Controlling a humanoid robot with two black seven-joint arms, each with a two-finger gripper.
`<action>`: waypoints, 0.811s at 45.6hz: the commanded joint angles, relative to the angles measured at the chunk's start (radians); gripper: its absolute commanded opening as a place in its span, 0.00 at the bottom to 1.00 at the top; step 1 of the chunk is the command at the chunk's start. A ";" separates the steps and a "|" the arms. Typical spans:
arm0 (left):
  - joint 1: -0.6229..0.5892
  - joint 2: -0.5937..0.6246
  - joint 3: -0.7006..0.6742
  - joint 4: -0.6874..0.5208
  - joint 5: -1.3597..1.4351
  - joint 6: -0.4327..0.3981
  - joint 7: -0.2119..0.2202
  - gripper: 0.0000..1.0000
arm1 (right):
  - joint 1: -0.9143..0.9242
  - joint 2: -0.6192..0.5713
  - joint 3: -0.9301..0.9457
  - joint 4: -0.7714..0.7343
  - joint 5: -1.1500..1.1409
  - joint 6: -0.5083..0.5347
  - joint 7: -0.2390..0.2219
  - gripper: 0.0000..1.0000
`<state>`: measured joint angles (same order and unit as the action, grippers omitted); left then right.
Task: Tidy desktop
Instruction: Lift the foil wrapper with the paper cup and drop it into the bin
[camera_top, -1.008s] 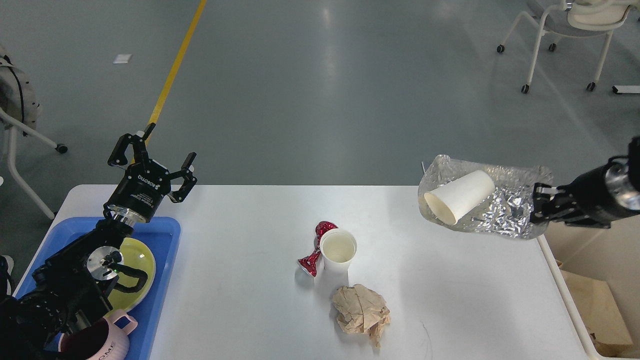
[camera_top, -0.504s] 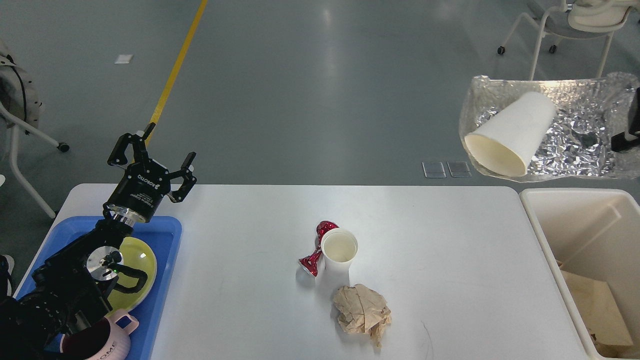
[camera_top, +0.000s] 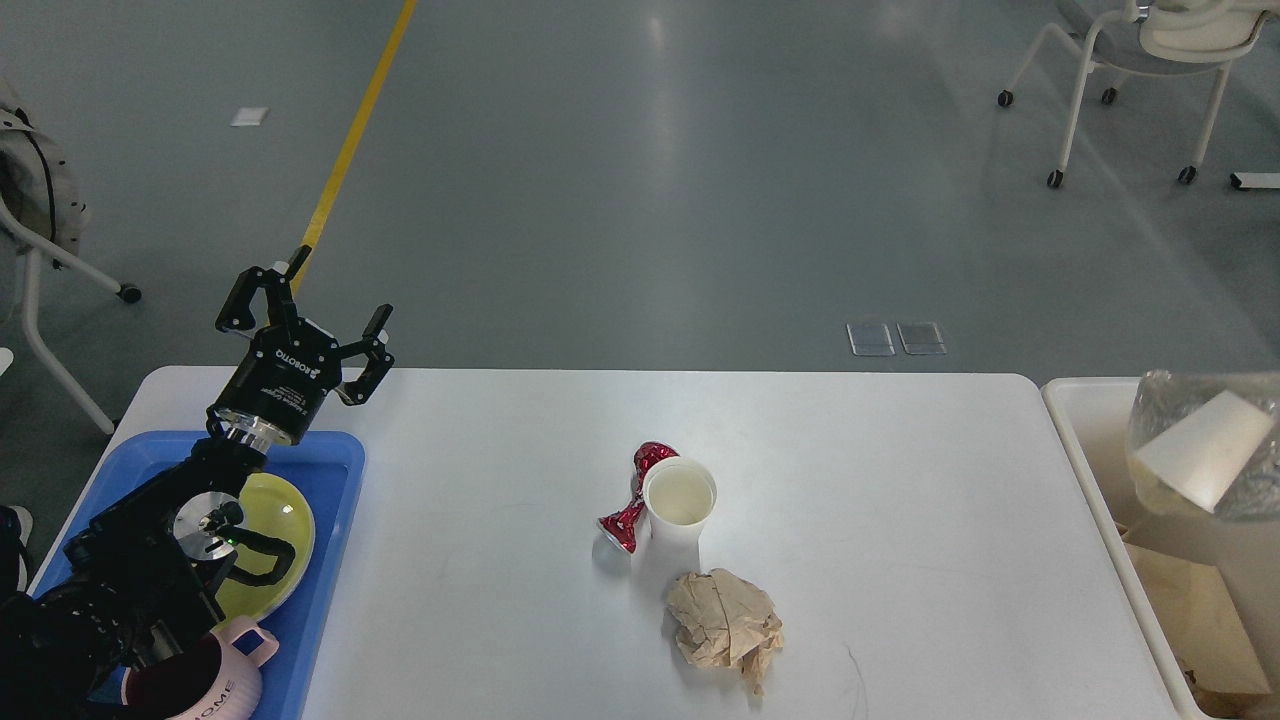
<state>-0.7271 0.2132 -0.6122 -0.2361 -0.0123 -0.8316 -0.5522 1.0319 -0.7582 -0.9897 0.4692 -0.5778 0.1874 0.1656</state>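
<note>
black arm (camera_top: 150, 560), silver wrist ring, white-lettered tool (camera_top: 310, 300).

A: Is the light even?

B: Bright and soft, from overhead. The grey floor (camera_top: 640, 180) carries a pale streak of glare at 12 o'clock. On the white table (camera_top: 900, 520) the paper cup (camera_top: 680, 497) and the crumpled brown paper (camera_top: 725, 625) throw only short, faint shadows.

A: Sharp all over?

B: Mostly. At 3 o'clock the clear bag (camera_top: 1205, 455) is smeared with blur. The straight edges show no clear bending.
</note>
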 joint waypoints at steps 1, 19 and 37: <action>0.000 0.000 0.000 0.000 0.000 0.000 0.000 1.00 | -0.294 0.109 0.135 -0.188 0.032 -0.031 -0.034 0.00; 0.000 0.000 0.000 0.000 0.000 0.000 0.000 1.00 | -0.354 0.139 0.141 -0.251 0.139 -0.085 -0.032 1.00; 0.000 0.000 0.000 0.000 0.000 0.000 0.000 1.00 | 0.795 -0.078 -0.269 0.671 -0.025 0.158 -0.049 1.00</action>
<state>-0.7271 0.2133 -0.6120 -0.2363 -0.0123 -0.8316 -0.5522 1.1857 -0.7811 -1.0345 0.6673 -0.5237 0.2749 0.1328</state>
